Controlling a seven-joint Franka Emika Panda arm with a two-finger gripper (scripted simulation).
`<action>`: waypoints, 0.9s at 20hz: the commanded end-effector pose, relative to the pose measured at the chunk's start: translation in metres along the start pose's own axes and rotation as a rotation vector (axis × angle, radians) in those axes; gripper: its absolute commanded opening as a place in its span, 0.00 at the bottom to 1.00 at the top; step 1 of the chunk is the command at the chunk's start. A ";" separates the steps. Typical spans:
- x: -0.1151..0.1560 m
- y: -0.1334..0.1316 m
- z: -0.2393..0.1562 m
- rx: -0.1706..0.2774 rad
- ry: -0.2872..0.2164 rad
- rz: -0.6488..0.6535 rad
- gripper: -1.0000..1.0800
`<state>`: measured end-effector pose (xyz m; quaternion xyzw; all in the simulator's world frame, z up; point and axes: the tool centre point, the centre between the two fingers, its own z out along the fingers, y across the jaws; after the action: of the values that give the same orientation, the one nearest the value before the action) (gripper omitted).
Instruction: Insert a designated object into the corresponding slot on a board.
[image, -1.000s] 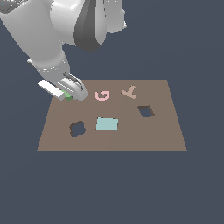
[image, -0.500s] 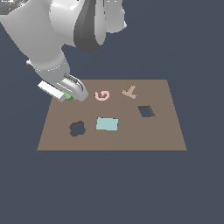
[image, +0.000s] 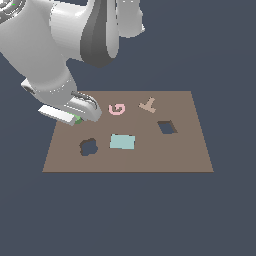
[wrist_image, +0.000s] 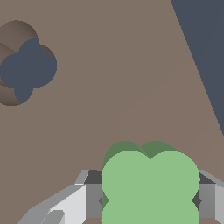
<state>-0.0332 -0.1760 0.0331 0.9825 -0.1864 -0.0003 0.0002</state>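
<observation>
Between the gripper's (wrist_image: 150, 202) two fingers sat one green clover-shaped block (wrist_image: 150, 186), a finger pad (wrist_image: 92, 200) pressed against each of its sides, so the jaws were clamped on it. In the exterior view only a sliver of that block (image: 78, 120) showed under the gripper (image: 78, 119), near the board's far corner on the exterior view's left. One brown board (image: 150, 157) lay flat, carrying two dark holes: the lobed clover slot (image: 88, 146) toward the near left and a squarish hole (image: 167, 127) toward the right. Three pieces sat fitted in it: one pink G (image: 116, 109), one tan Y-like piece (image: 148, 104) and one pale teal rectangle (image: 123, 142) just beside the slot. Bare board lay between the held block and the slot (wrist_image: 26, 68), with nothing in that stretch. Whether the block touched the board could not be told. The board's edge ran close beside the gripper.
</observation>
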 end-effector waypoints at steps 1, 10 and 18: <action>0.012 -0.007 -0.001 0.000 0.001 -0.077 0.00; 0.057 -0.046 -0.005 -0.001 0.001 -0.407 0.00; 0.076 -0.077 -0.007 -0.001 0.000 -0.603 0.00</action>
<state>0.0610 -0.1360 0.0395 0.9952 0.0975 -0.0002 0.0003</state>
